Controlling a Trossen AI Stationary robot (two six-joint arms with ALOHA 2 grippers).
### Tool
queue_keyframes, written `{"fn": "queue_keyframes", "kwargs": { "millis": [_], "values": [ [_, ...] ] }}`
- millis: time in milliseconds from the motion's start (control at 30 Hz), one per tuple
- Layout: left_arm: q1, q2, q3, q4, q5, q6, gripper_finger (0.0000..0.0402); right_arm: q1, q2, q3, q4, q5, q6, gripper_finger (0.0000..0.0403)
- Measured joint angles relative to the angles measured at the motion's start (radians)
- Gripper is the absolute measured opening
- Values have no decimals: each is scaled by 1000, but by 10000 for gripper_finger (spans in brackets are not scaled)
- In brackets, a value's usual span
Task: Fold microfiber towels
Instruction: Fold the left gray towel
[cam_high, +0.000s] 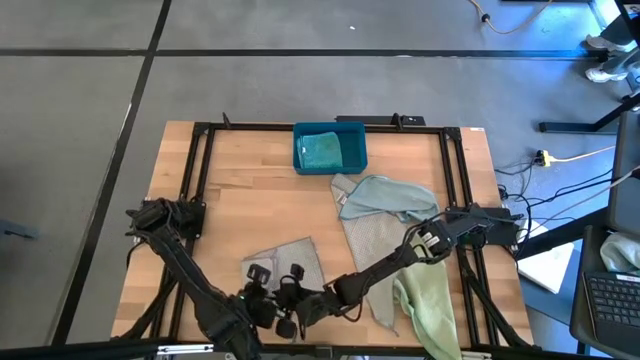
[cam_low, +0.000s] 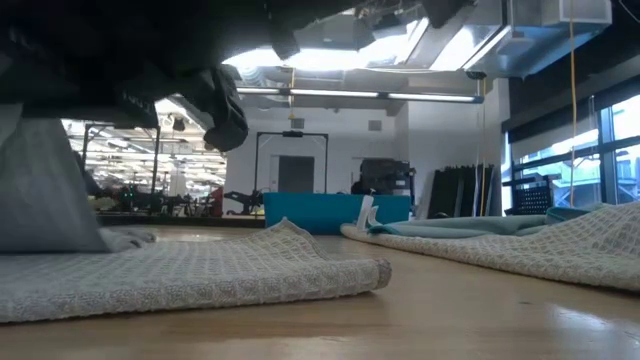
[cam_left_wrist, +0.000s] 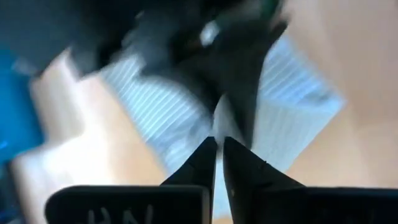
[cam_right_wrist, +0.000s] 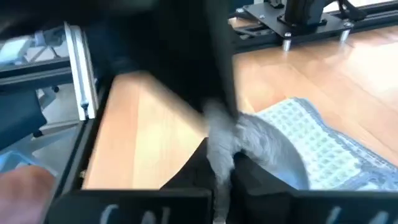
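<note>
A grey-beige microfiber towel (cam_high: 290, 260) lies near the table's front edge, one part raised off the wood (cam_low: 40, 190). My left gripper (cam_left_wrist: 219, 148) and my right gripper (cam_right_wrist: 219, 163) meet over its near side (cam_high: 288, 302), the right one shut on the cloth, the left one opening, fingertips almost touching. A second grey-beige towel (cam_high: 372, 245) lies spread at centre right. A pale blue towel (cam_high: 385, 195) lies beside it on the far side. A pale green one (cam_high: 428, 305) droops over the front edge. A teal towel (cam_high: 320, 150) lies in the bin. My left gripper is opening above the grey-beige towel (cam_left_wrist: 218, 124), coming slanting down from above. My right gripper pinches a thin bit of the same towel (cam_right_wrist: 224, 140) between its two fingers, coming nearly level from the table's right side. The cloth trails from the fingers down onto the table (cam_right_wrist: 311, 149).
The teal-blue bin (cam_high: 330, 130) stands at the far middle of the table. A black frame rail (cam_high: 200, 180) runs round the work area. Bare wood (cam_high: 240, 200) lies left of centre.
</note>
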Motion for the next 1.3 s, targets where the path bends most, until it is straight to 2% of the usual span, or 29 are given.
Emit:
{"fn": "queue_keyframes", "kwargs": {
  "millis": [200,500,633,767,833,967,1067,1167,1233,1300],
  "values": [
    [-6,-44,0,-142,-90,-81,43,2,0,0,-31,-230,131,18],
    [-31,-97,0,-152,-151,-129,41,1,0,0,-115,-251,323,7],
    [-37,-97,0,-151,-170,-133,41,1,0,0,-113,-326,317,21],
    [-36,-97,-24,-89,-160,0,40,1,0,9,-120,-383,275,14],
    [-35,-97,-48,-21,-125,109,44,6,0,20,-129,-416,251,7],
    [-15,-97,-98,153,80,301,59,25,0,52,-195,-448,218,11],
    [11,-113,-131,199,162,352,70,39,-1,85,-293,-440,216,17],
    [43,-165,-184,246,172,373,75,52,-1,110,-402,-388,207,14],
    [77,-227,-252,336,203,397,77,61,-1,122,-437,-347,193,9],
    [132,-299,-350,465,295,417,76,67,-1,130,-459,-332,178,6]
  ]
}}
